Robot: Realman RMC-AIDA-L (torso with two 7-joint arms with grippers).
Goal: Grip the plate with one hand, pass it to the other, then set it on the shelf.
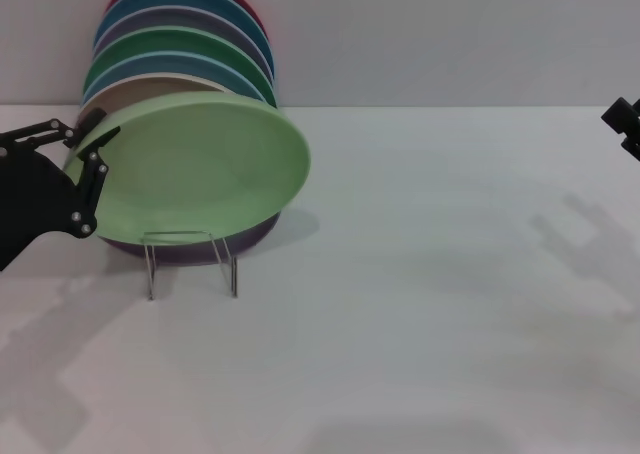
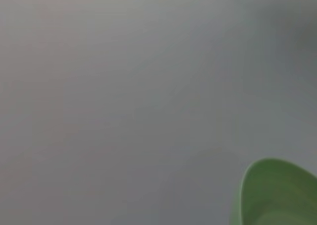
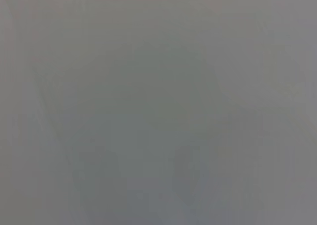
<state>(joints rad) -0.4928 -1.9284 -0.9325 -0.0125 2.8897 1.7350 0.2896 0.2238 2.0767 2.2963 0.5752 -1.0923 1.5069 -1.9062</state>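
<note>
The light mint-green plate [image 1: 195, 164] hangs tilted just above the small wire shelf [image 1: 190, 259] at the left of the table. My left gripper [image 1: 95, 149] comes in from the left edge and is shut on the plate's left rim. Part of the plate also shows in the left wrist view [image 2: 277, 195]. My right gripper [image 1: 625, 124] shows only as a small black part at the far right edge, away from the plate. The right wrist view shows only bare grey surface.
A purple plate [image 1: 200, 244] stands behind the mint plate, on the shelf. Several coloured plates [image 1: 180, 44] stand in a row on the shelf at the left. The white table [image 1: 430, 304] stretches to the right and front.
</note>
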